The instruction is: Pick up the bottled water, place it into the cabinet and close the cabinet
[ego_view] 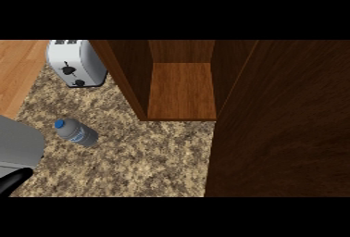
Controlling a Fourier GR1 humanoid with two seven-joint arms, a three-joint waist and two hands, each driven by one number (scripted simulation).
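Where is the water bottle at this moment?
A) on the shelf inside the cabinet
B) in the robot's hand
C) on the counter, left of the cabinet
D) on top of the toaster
C: the bottle rests on the speckled counter, nearer the robot than the toaster and left of the open cabinet.

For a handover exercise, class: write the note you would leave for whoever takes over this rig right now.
Left hand: at the lower left edge, apart from the bottle.
Right hand: not in view.
Bottled water: on the granite counter, in front of the toaster and left of the cabinet.
Cabinet: open, its door swung out at the right.
Done: nothing yet.
Left: pick up the bottle, place it inside, close the door.
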